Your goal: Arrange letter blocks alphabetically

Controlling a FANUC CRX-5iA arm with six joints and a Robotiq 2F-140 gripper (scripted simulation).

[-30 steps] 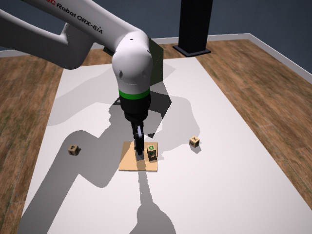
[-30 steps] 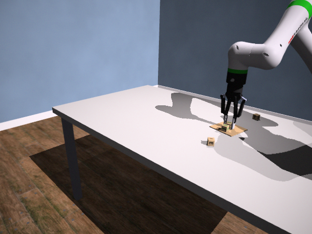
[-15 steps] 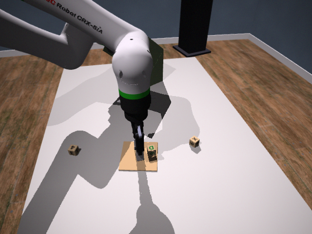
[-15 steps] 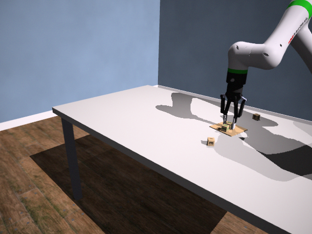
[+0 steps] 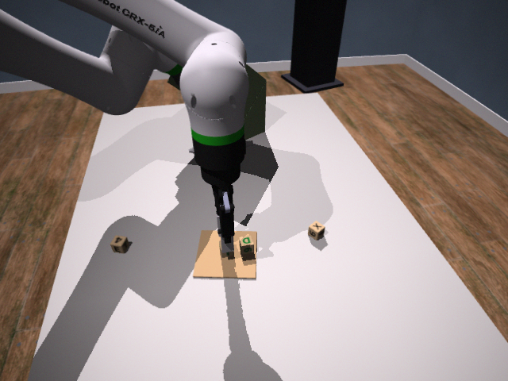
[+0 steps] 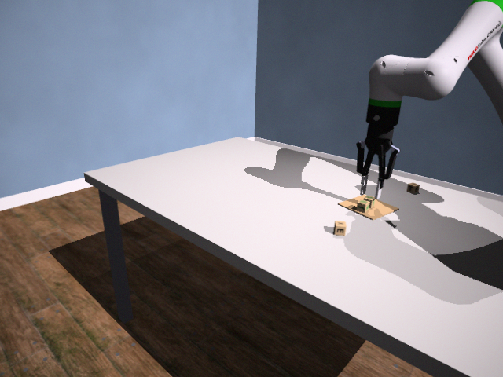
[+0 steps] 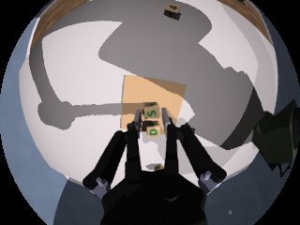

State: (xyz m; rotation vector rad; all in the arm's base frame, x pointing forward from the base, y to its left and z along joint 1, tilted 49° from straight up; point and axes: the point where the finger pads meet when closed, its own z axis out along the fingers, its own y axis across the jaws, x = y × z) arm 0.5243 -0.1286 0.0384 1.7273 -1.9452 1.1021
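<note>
A tan square mat [image 5: 213, 266] [image 6: 386, 210] [image 7: 134, 90] lies on the white table. Two wooden blocks stand on it side by side. One shows a green D [image 5: 247, 244] [image 6: 369, 200] [image 7: 150, 114]. The other [image 5: 228, 254] [image 6: 361, 206] [image 7: 156, 129] is partly hidden behind my fingers, and its letter looks like an S. My gripper [image 5: 225, 246] [image 6: 370, 191] [image 7: 151, 114] hangs upright just above these two blocks, with its fingers parted and nothing between the tips. A block showing an X [image 5: 316, 230] [image 6: 339, 228] lies off the mat. A block with a digit on top [image 5: 119, 244] [image 6: 413, 188] [image 7: 172, 10] lies off the mat on the other side.
A dark green box [image 5: 256, 102] stands on the table behind the arm. A black pillar [image 5: 316, 40] stands on the floor beyond the table. The table edge [image 6: 203, 239] runs along the near side in the exterior view.
</note>
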